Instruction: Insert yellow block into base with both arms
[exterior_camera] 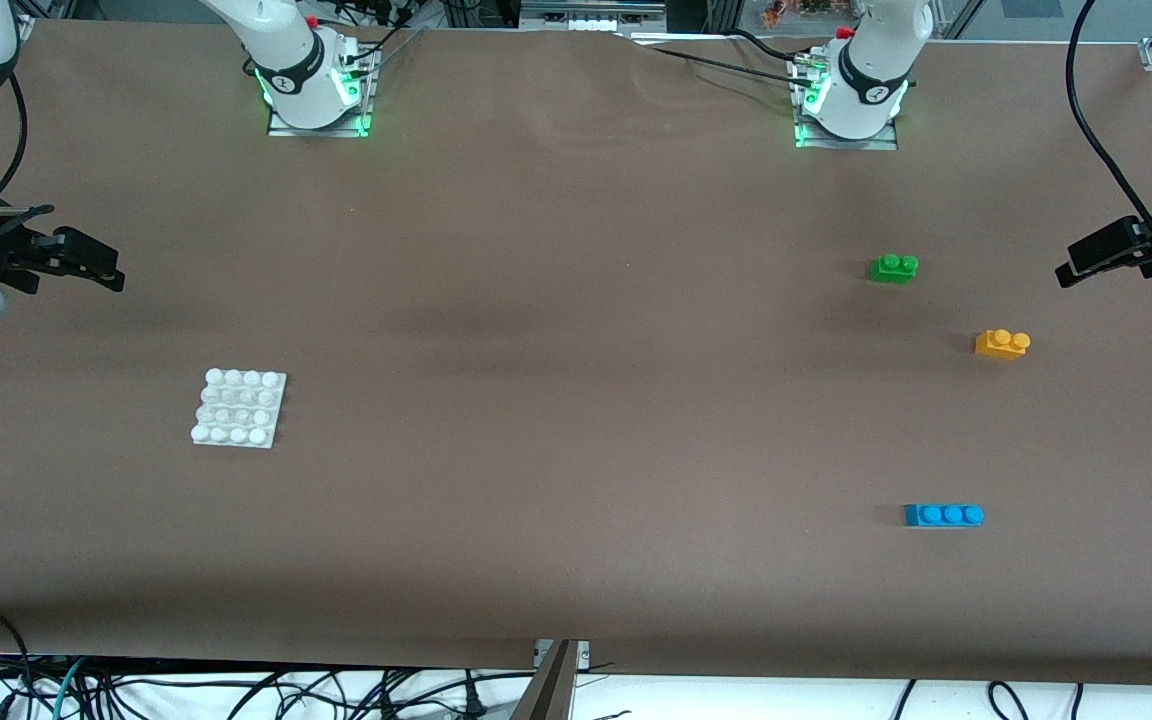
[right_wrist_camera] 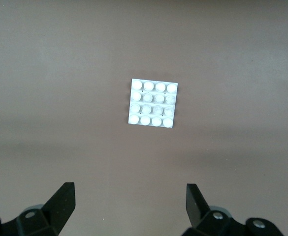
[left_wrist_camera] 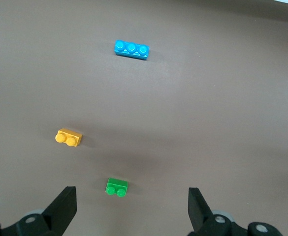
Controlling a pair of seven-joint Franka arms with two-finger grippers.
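Left gripper (left_wrist_camera: 129, 206) hangs over the bench (exterior_camera: 576, 300), fingers (left_wrist_camera: 65, 201) wide and empty; the yellow block (exterior_camera: 1002, 344) lies ahead of them. Right gripper (right_wrist_camera: 129, 204) likewise, fingers (right_wrist_camera: 62, 201) wide, the base (right_wrist_camera: 152, 103) flat ahead, untouched.

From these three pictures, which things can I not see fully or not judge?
- Both arms' upper links: cut off by the front view's top and side edges.
- left gripper and right gripper: only partly in the front view, at its side edges.
- base: its underside is hidden against the table.
- yellow block: its underside socket is hidden too.
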